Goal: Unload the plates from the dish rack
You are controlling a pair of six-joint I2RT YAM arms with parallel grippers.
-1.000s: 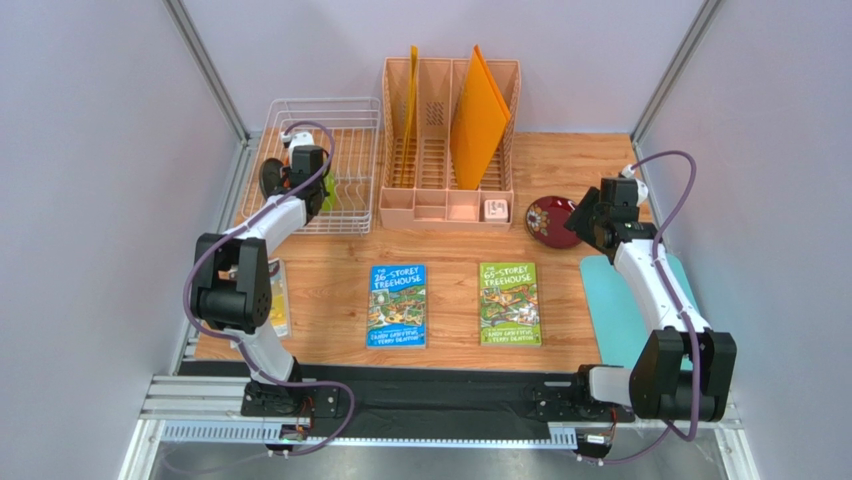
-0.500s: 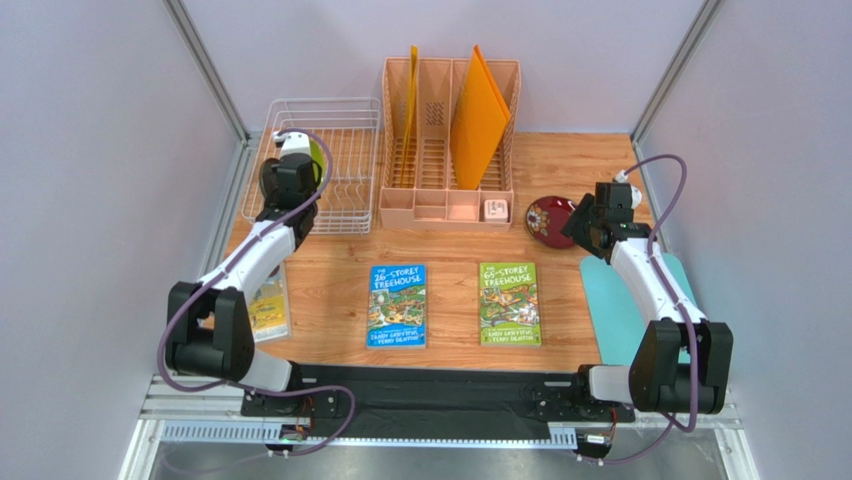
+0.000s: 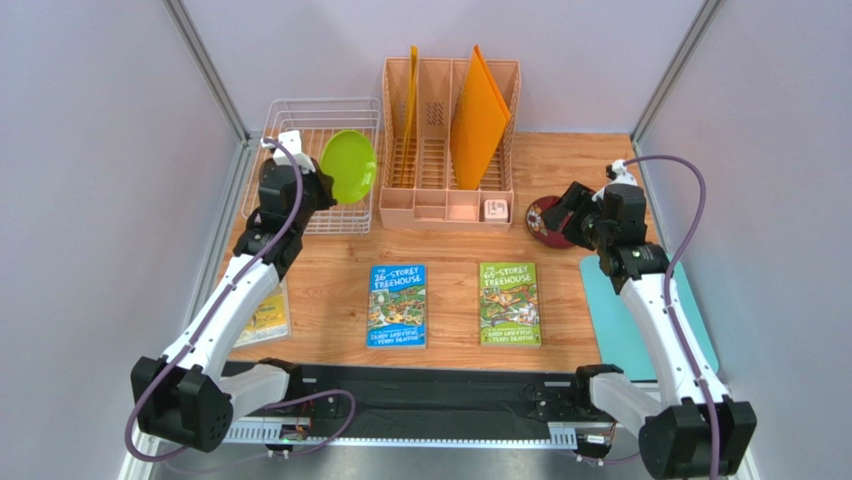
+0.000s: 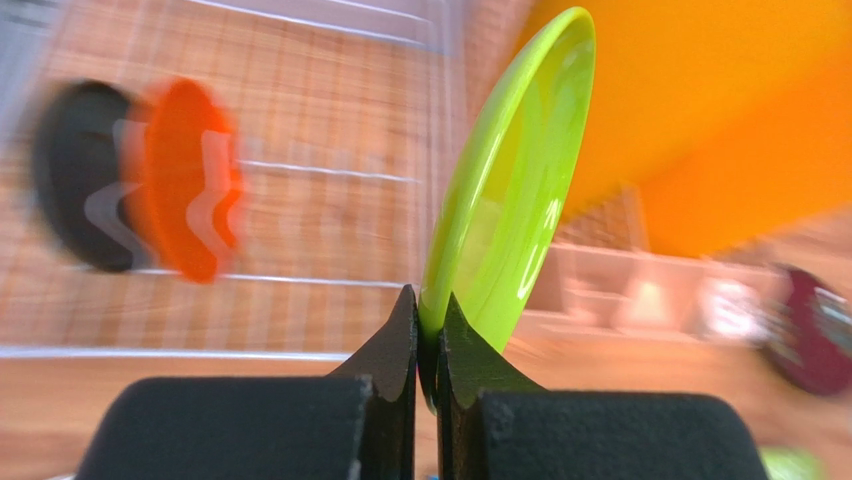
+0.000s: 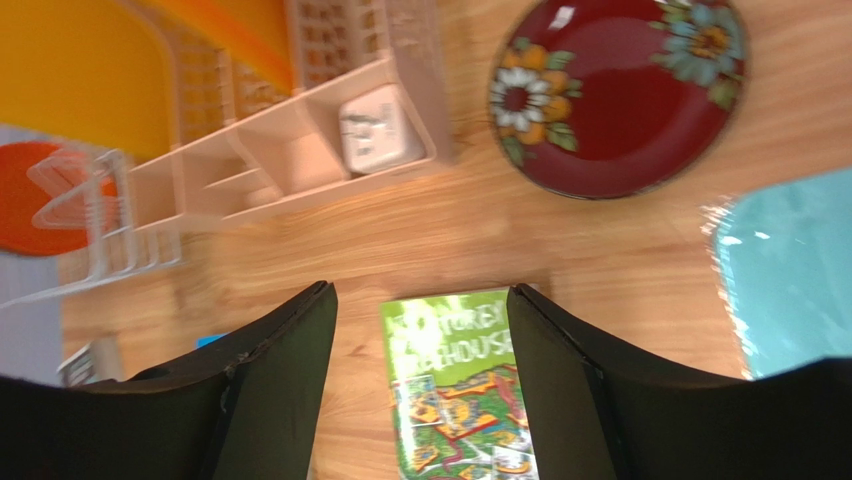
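top external: green plate [image 3: 349,166], a second ago down in the dish rack [image 3: 345,212], now raised over its right rim, edge pinched by left gripper [image 4: 428,312]. right gripper [image 5: 420,300] spread, empty; red plate [image 5: 620,95] on table [image 5: 560,250]. orange plate [image 4: 190,180], black plate [image 4: 75,185] still racked.

The left pincer [image 3: 322,188] grips the lime green plate [image 3: 349,167] on edge, raised over the right side of the dish rack [image 3: 300,103]. The peach organizer [image 3: 447,207] stands just to the right of it, its tall orange folders [image 3: 480,115] rising close by. Down inside the rack the orange plate [image 4: 190,180] and black plate [image 4: 75,175] stand on edge side by side. Nearer, bare bench [image 3: 330,250] lies between the rack and the blue book [image 3: 397,305]. The right pincer [image 5: 420,292] hangs with jaws apart over bare wood, hemmed by the organizer's corner, the dark red plate [image 5: 620,95], the green book [image 5: 460,390] and the teal mat [image 5: 790,270]
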